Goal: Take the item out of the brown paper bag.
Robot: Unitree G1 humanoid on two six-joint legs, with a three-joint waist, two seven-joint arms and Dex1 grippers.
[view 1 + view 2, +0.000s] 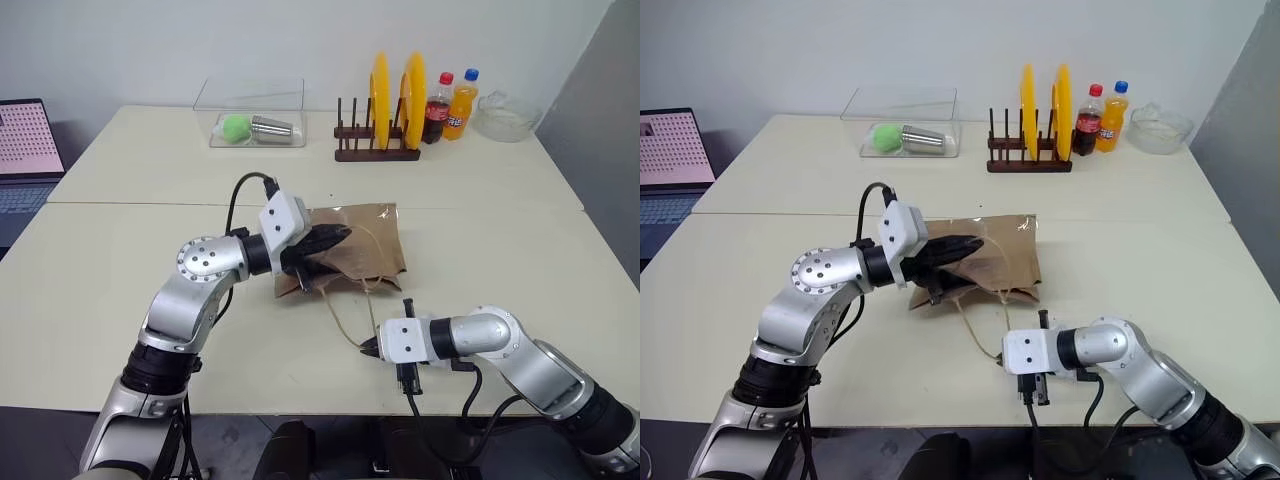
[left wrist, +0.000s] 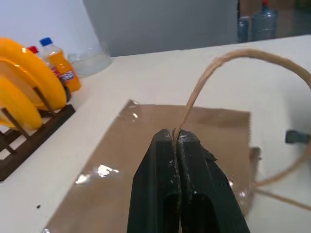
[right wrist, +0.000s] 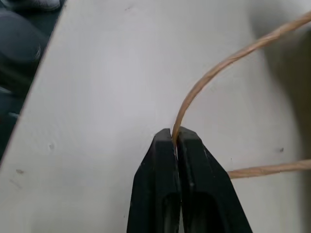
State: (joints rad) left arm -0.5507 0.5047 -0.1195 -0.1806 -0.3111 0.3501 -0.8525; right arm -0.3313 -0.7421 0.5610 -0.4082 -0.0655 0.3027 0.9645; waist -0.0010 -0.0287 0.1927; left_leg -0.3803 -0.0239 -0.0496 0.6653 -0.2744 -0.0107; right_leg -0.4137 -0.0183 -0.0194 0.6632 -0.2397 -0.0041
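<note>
The bag [image 1: 355,250] is lying flat on the table [image 1: 150,260], long axis running from left to right, with its mouth at the near end. One handle [image 2: 209,77] is pinched in the left gripper [image 1: 335,238], whose fingers are pressed together on the cord right over the bag's left side. The other handle [image 3: 214,73] is stretched out from the mouth toward the near edge and is pinched in the right gripper [image 1: 368,349], fingers pressed tight on it too, a bit clear of the bag.

So both loops are held, one above the bag and one in front of it. Pulling them apart is probably what gets the mouth opened up.

The bag is creased brown kraft paper with thin tan twisted-cord handles and a couple of clear tape patches. The item can't be made out; presumably it's inside the bag.
</note>
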